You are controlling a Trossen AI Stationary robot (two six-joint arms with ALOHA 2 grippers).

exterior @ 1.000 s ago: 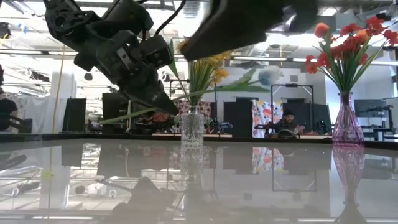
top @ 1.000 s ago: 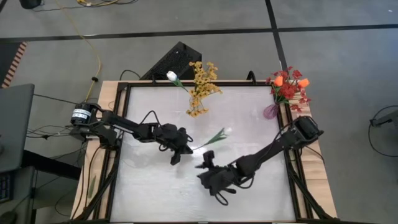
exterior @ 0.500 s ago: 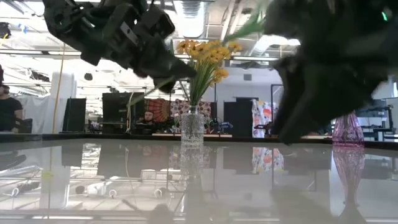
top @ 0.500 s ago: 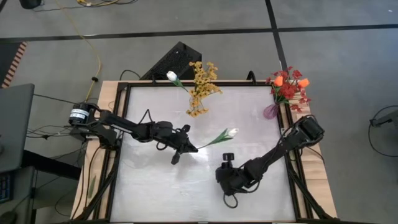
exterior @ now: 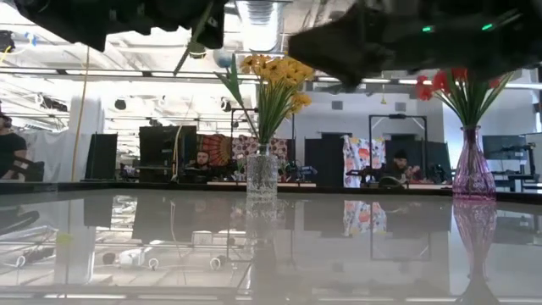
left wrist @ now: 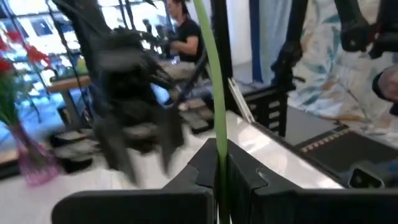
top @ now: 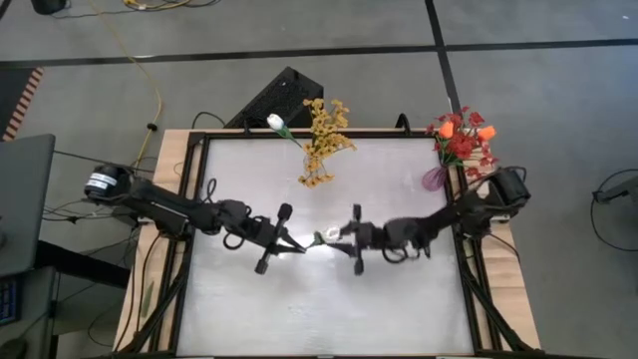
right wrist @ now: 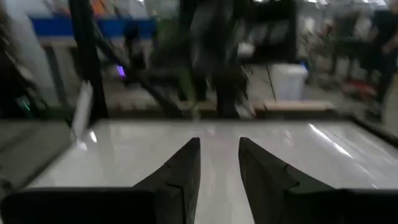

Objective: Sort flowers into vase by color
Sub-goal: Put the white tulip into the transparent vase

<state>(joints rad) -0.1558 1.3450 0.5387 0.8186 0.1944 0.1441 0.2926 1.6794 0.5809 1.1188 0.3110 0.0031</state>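
Left gripper (top: 289,245) near the middle of the white table (top: 399,309), clamped on the thin green stem (left wrist: 216,93) of a white tulip (top: 332,232); in the left wrist view, both fingers (left wrist: 202,168) pressed tight against that stem, which rises straight up between them. White bud lifted above the table surface, lying between the two grippers in the high view. Right gripper (top: 346,237) just beside the bud, pointing toward the left arm, fingers (right wrist: 183,165) parted with a narrow gap and nothing between them in the right wrist view. Not clear whether the right fingertips touch the bud.

At the far edge of the table, a clear glass vase (exterior: 262,172) with yellow sprays (exterior: 275,72) and one white tulip bud (top: 275,122) leaning out to the side. At the far right corner, a purple-tinted vase (exterior: 472,169) with red clusters (top: 469,150) and orange tulip buds (top: 448,129). The two vases well apart from each other and from both grippers.

Beyond the table, people seated at desks (exterior: 201,161) in the room.
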